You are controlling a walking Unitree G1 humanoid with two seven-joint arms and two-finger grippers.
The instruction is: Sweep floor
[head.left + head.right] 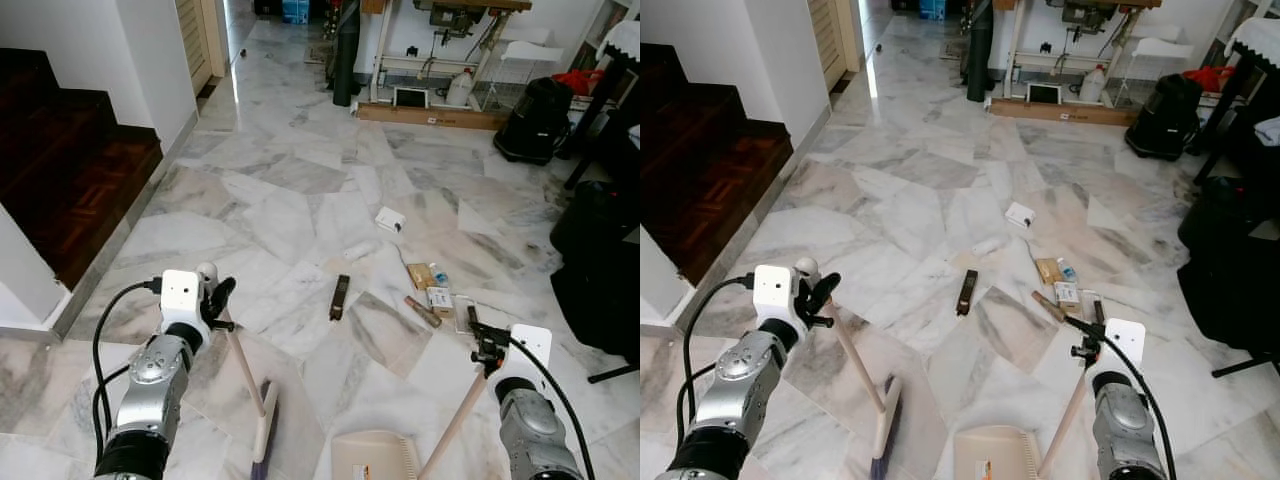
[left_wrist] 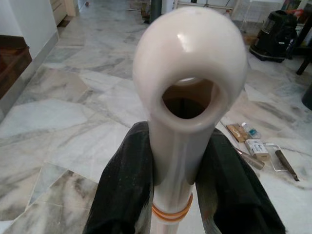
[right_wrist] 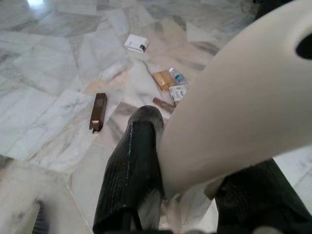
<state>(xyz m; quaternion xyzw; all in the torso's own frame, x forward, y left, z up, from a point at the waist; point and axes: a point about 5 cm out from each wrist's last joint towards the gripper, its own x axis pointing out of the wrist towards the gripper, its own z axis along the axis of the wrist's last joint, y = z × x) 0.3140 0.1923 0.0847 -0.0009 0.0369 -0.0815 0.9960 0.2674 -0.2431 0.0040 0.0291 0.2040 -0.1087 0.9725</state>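
My left gripper (image 1: 215,300) is shut on the top of a cream broom handle (image 2: 187,73). The handle slants down to the broom head (image 1: 263,430), which rests on the marble floor before me. My right gripper (image 1: 485,345) is shut on the pale handle (image 3: 243,102) of a beige dustpan (image 1: 375,455) that stands on the floor between the arms. Litter lies ahead on the floor: a dark brown bar (image 1: 340,297), a white box (image 1: 390,219), a white roll (image 1: 360,250), tan packets (image 1: 422,277) and a brown stick (image 1: 422,311).
Dark wooden stairs (image 1: 70,170) rise on the left beside a white wall. A black bag (image 1: 535,120) and a white-legged bench (image 1: 440,60) stand at the far side. Black furniture (image 1: 600,270) crowds the right edge. Open marble floor lies in the middle.
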